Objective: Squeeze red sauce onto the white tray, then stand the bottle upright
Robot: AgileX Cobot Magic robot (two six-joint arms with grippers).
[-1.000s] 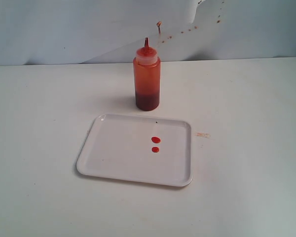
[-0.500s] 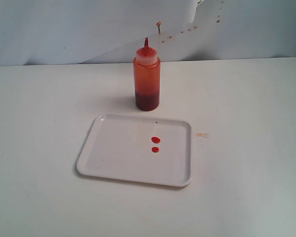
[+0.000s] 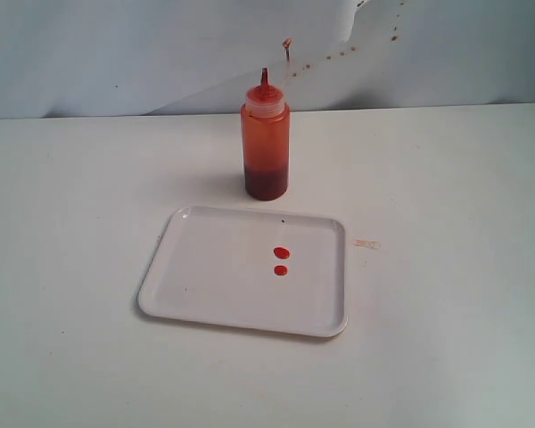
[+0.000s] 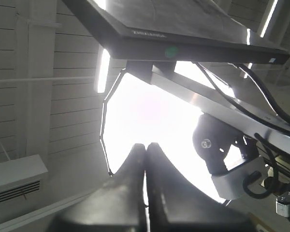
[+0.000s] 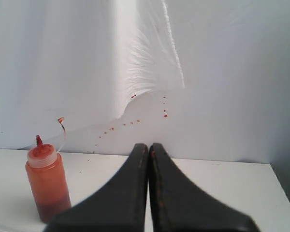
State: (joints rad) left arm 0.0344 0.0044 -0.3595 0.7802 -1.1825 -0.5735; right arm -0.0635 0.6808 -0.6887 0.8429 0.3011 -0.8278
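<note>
The red sauce (image 3: 281, 253) is already down. Two small glossy drops sit one just nearer than the other, a little right of the middle of the white tray (image 3: 205, 276), and neither touches the rim. The tray lies flat on the worktop (image 3: 446, 178). Just beyond its far edge the bottle (image 3: 266, 143) stands upright, apart from the tray, with its nozzle pointing up and dark red fill in its lowest part.

By how things lie, you have both halves of the job in place, so the step in hand is a clean finish.

The right fingers (image 5: 128, 193) are pressed together and hold nothing. The right wrist view shows the bottle well off to one side of them. The left fingers (image 4: 125, 193) are also together and empty. They point up at a monitor (image 4: 174, 29) and bright lights, well away from the scene. Neither arm shows in the exterior view.

If you move at all, move away from the bottle. It is tall and mostly empty, so I judge that a light brush near the cap would tip it. Do not sweep across the tray either, or you may smear the drops. Ignore the red-brown specks on the backdrop (image 3: 339, 53).
</note>
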